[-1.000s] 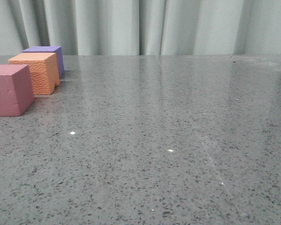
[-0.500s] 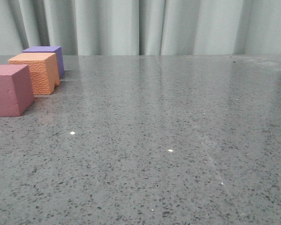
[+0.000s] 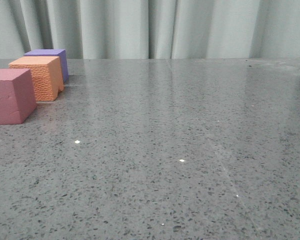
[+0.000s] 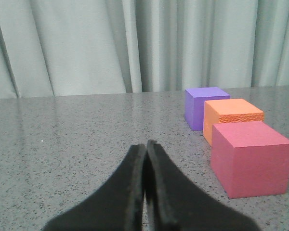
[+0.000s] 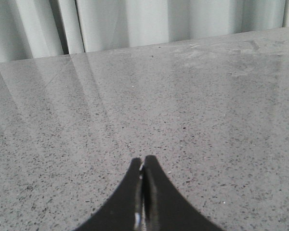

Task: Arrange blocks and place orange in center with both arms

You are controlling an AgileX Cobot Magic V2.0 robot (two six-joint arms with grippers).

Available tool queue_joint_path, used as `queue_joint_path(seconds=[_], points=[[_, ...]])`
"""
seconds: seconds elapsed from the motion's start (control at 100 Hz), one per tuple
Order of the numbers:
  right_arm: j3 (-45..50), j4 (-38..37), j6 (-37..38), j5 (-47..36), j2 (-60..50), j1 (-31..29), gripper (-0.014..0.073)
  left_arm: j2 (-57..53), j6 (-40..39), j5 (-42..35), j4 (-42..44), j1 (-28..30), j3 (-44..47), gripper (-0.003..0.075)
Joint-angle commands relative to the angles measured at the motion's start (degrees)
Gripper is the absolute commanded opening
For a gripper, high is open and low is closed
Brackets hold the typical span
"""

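Observation:
Three foam blocks stand in a row at the table's left side. Nearest is the pinkish-red block [image 3: 10, 96] [image 4: 250, 159], behind it the pebbled orange cube [image 3: 38, 76] [image 4: 231, 118], and farthest back the purple block [image 3: 52, 60] [image 4: 204, 107]. Neither arm shows in the front view. In the left wrist view my left gripper [image 4: 145, 144] is shut and empty, short of the row with the blocks off to one side. My right gripper [image 5: 143, 160] is shut and empty over bare table, with no block in its view.
The grey speckled tabletop [image 3: 180, 150] stretches wide to the right of the blocks. A pale pleated curtain [image 3: 155, 27] hangs behind the table's far edge.

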Motion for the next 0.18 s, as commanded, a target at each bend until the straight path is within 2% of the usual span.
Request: queue_joint_path(seconds=[0.0,0.17], points=[[-0.85,-0.11,-0.43,-4.91,-1.13,-0.33,-0.0068,0.59,0.11,-5.04,0.02,-0.02,3.18,-0.0011],[-0.85,-0.11,-0.43,-4.91,-1.13,-0.33,-0.0068,0.59,0.11,-5.04,0.02,-0.02,3.18,-0.0011]])
